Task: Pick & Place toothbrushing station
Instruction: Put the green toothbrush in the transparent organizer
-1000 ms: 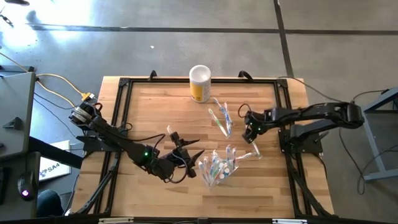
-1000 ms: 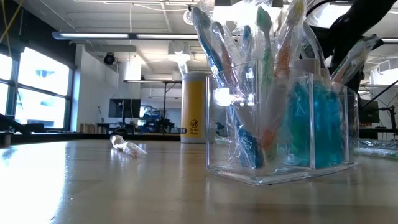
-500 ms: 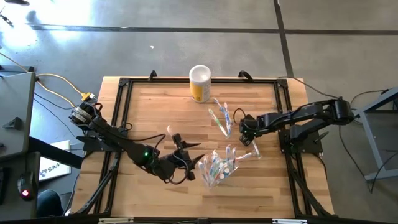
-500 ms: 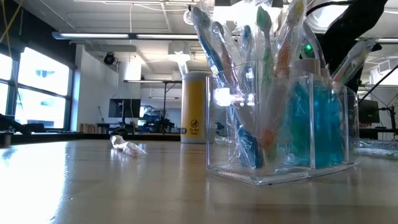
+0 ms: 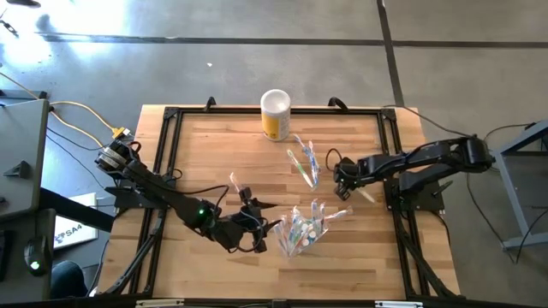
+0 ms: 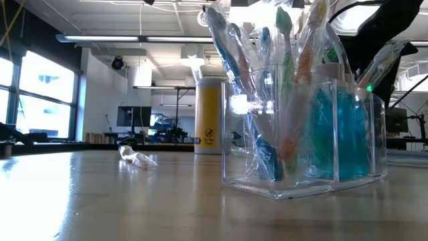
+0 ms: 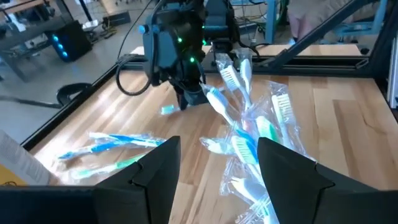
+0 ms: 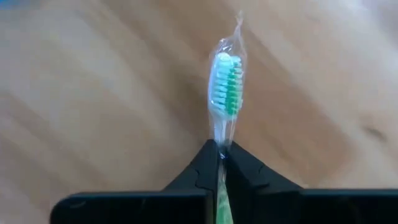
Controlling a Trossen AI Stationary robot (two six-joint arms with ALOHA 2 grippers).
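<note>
Left arm stretched from the worktop's left edge toward the near middle, bent low at the elbow, a green light on its forearm. Left tool (image 5: 259,224) pointing right, fingers (image 7: 158,165) spread with a clear gap between them, nothing gripped. Right arm reaching in from the right edge toward the centre, folded at the elbow, wrist angled down. Right tool (image 5: 344,174) just right of centre, fingertips (image 8: 208,163) pressed together, pinching the stem of a wrapped toothbrush (image 8: 226,87) whose green-and-white bristle head sticks out beyond them.
</note>
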